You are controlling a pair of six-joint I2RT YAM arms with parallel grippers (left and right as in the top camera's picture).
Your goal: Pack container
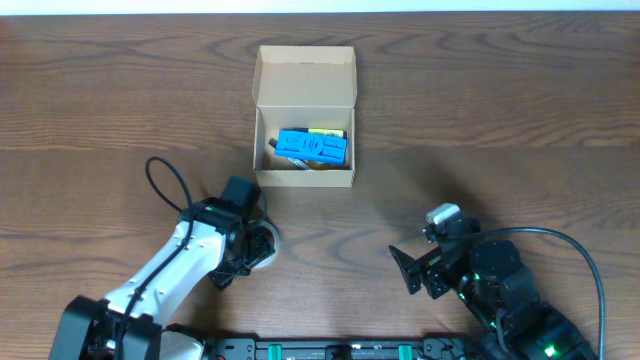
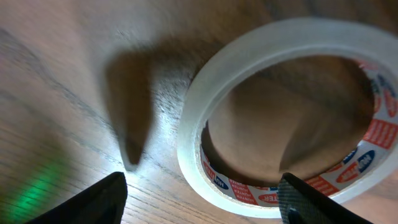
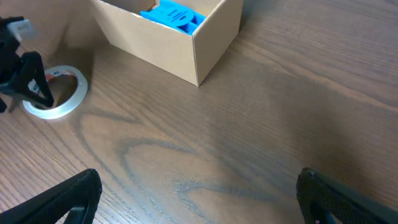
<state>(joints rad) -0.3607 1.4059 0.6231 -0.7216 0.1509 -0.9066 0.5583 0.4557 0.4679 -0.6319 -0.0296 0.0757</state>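
Container (image 1: pixel 305 76) lies long axis left-right, mouth up; left pincer (image 2: pixel 202 190), right pincer (image 3: pixel 199 186) released.

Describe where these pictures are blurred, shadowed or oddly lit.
Left wrist view: close and soft, the tape roll blurred, a dark shadow on the table left of it, a green glow at lower left. Overhead view: sharp, evenly lit, faint shadows right of the container. Right wrist view: container sharp, right gripper out of focus at the bottom corners.
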